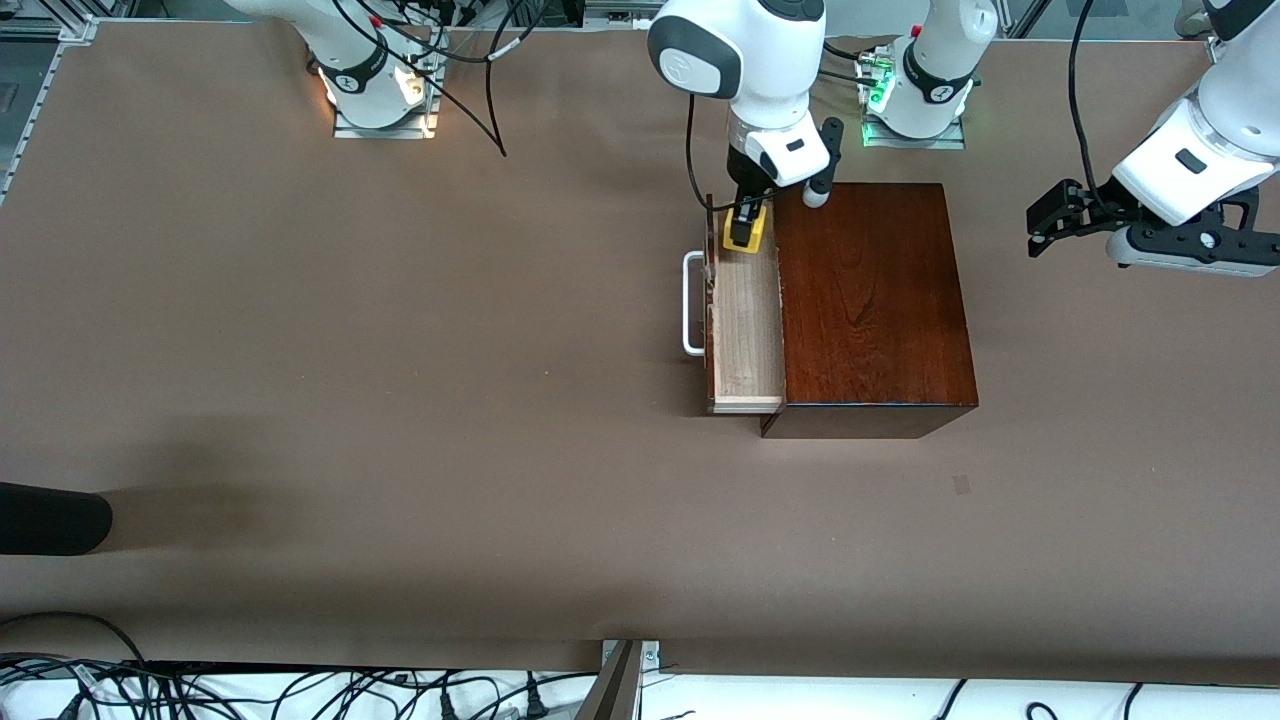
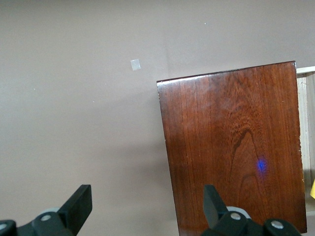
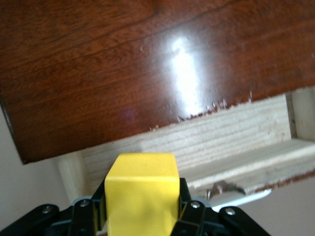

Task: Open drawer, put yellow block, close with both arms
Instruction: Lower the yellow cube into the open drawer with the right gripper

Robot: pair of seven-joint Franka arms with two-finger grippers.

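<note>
Gripping the small bright yellow block [image 1: 748, 229], the right arm's black gripper [image 1: 744, 226] hangs over the pulled-out pale-wood drawer [image 1: 745, 330] of the glossy dark wooden box [image 1: 872, 300]. Beside the box, the left gripper [image 1: 1052, 216] waits, fingers spread.

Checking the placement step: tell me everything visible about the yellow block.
The yellow block is a small bright yellow cube with smooth, plain faces, looking like painted wood or plastic. It sits upright, clamped between the fingers of the right gripper, over the open drawer, at its end toward the robots' bases. Whether it touches the tray floor cannot be told.
</note>
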